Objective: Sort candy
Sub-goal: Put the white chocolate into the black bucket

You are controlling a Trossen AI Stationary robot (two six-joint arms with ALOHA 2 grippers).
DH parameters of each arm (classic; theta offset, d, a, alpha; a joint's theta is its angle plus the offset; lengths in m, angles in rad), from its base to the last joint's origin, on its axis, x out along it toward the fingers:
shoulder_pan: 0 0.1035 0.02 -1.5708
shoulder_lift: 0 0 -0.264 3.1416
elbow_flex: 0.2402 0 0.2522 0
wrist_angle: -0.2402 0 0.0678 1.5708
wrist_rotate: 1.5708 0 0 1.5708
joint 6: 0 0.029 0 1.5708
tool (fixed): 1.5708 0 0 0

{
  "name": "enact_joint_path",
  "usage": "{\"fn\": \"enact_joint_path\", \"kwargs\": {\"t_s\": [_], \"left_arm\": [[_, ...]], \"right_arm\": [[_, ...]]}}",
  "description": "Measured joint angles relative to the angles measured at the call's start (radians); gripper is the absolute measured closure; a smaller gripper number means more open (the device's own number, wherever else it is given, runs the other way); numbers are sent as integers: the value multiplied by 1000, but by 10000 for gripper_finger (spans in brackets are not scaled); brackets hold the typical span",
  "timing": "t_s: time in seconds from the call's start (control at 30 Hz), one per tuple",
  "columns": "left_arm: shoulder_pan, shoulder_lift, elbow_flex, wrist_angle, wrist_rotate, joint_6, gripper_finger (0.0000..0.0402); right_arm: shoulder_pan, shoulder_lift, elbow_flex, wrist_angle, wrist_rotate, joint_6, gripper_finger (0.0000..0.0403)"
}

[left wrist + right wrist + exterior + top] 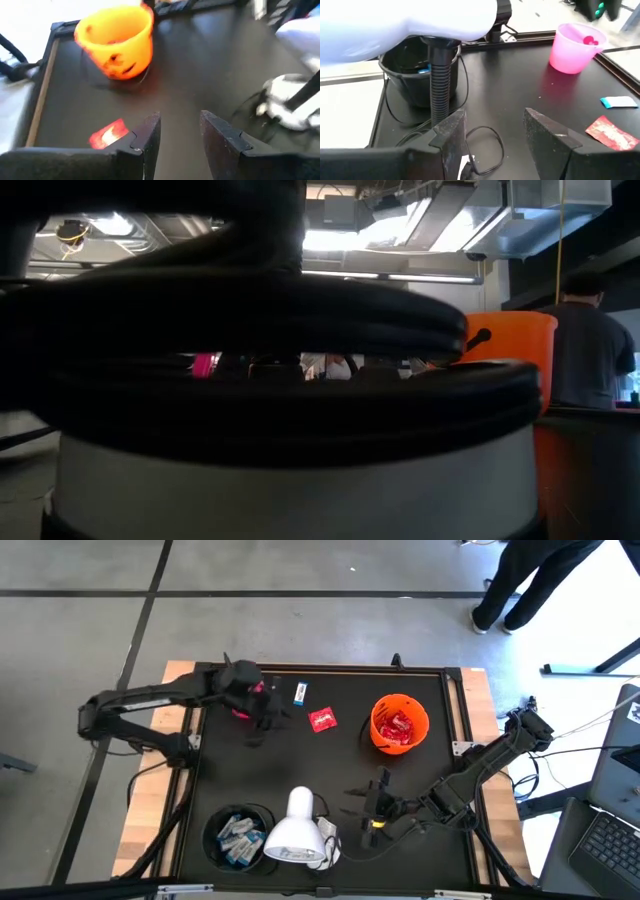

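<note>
A red packet (322,719) and a slim white-and-blue bar (300,692) lie flat on the black mat, apart from each other. Other red candy fills the orange cup (400,723), and white-and-blue bars lie in the black cup (238,837). The pink cup (575,47) holds a small pink piece. My left gripper (180,120) hovers open beside the pink cup, a little left of the red packet (107,134), with nothing between its fingers. My right gripper (495,117) waits open near the front right, right of the lamp.
A white lamp head (295,835) on a ribbed black neck (440,90) stands at the front beside the black cup, its cord trailing on the mat. A raised frame (455,690) edges the mat. A person (530,580) stands beyond the far right corner.
</note>
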Motion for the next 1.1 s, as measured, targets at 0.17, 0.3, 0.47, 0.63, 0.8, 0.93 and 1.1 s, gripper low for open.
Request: {"fn": "enact_joint_path", "kwargs": {"t_s": [0.17, 0.3, 0.47, 0.63, 0.8, 0.93, 1.1], "left_arm": [[87, 95, 0, 128, 124, -26, 273], [109, 169, 0, 190, 82, -84, 273], [117, 270, 0, 188, 75, -87, 268], [119, 363, 0, 191, 70, -96, 238], [118, 429, 0, 201, -37, -116, 204], [119, 460, 0, 231, -202, -138, 190], [120, 499, 0, 276, -260, -138, 188]], "right_arm": [[0, 0, 0, 0, -9, 4, 210], [0, 0, 0, 0, 0, 3, 210], [0, 0, 0, -1, 0, 7, 210], [0, 0, 0, -2, 0, 8, 210], [0, 0, 0, -2, 0, 9, 210], [0, 0, 0, -3, 0, 8, 210], [0, 0, 0, -4, 1, 4, 210]]}}
